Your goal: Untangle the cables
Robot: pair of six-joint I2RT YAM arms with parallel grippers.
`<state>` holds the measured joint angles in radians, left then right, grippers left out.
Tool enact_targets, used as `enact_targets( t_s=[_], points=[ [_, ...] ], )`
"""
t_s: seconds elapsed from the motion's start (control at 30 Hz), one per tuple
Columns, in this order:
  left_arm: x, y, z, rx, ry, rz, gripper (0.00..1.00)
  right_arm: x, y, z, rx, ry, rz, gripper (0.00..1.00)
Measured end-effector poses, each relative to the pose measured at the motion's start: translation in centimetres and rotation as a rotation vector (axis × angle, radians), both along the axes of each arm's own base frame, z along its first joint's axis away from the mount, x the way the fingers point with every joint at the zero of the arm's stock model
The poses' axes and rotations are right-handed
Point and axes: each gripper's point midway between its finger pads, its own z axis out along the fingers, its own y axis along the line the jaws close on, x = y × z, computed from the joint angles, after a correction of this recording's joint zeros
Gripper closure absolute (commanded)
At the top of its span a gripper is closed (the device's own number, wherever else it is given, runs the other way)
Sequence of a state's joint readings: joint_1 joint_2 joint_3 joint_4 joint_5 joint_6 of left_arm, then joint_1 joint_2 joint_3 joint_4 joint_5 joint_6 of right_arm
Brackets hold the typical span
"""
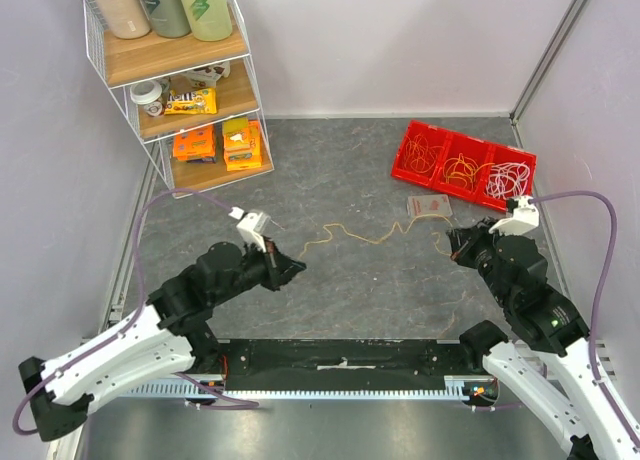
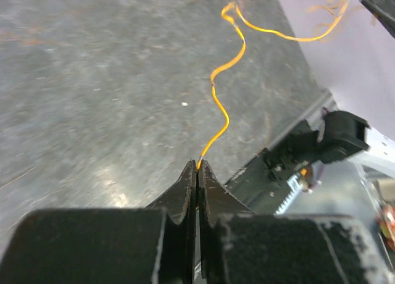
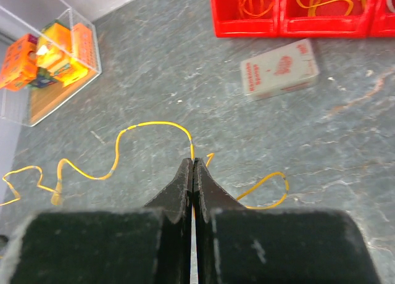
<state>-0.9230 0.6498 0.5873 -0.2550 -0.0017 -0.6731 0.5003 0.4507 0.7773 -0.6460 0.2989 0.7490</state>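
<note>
One thin yellow-orange cable (image 1: 375,240) runs in waves across the grey table between my two grippers. My left gripper (image 1: 298,270) is shut on its left end; in the left wrist view the cable (image 2: 225,68) leaves the closed tips (image 2: 197,167) and snakes away. My right gripper (image 1: 452,248) is shut on the right end, and in the right wrist view the cable (image 3: 123,136) curves off to the left from the tips (image 3: 193,162). A short loop of it (image 3: 271,188) lies to the right of the fingers. More orange and white cables fill a red bin (image 1: 462,140).
The red bin has three compartments and stands at the back right. A small white packet (image 1: 430,206) lies just in front of it. A wire shelf rack (image 1: 190,90) with bottles and boxes stands at the back left. A black rail (image 1: 340,358) runs along the near edge.
</note>
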Motion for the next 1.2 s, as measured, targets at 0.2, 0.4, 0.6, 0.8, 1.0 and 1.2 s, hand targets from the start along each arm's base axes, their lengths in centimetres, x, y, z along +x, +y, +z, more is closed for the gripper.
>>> enact_targets(
  t_s=[0.2,0.4,0.6,0.8,1.0,1.2],
  points=[
    [0.7,5.7,1.1,0.047,-0.036,0.225,0.98,-0.1,-2.2,-0.4,-0.069,0.015,-0.094,1.00],
    [1.0,10.7,4.3,0.012,-0.117,0.403,0.98,-0.3,-3.7,-0.4,-0.112,0.016,-0.152,1.00],
    [0.8,14.3,5.4,0.000,-0.157,0.523,0.98,-0.5,-4.0,-0.5,-0.125,0.021,-0.163,1.00],
    [0.8,13.0,5.3,-0.001,-0.145,0.471,0.98,-0.4,-3.0,-0.6,-0.120,0.024,-0.106,1.00],
    [1.5,7.7,2.8,0.114,-0.067,0.309,0.98,0.2,-1.4,-0.7,-0.111,0.032,-0.042,1.00],
    [1.5,0.5,-1.2,0.234,0.085,0.047,0.98,1.0,0.2,-2.3,-0.124,0.094,0.019,1.00]
  ],
)
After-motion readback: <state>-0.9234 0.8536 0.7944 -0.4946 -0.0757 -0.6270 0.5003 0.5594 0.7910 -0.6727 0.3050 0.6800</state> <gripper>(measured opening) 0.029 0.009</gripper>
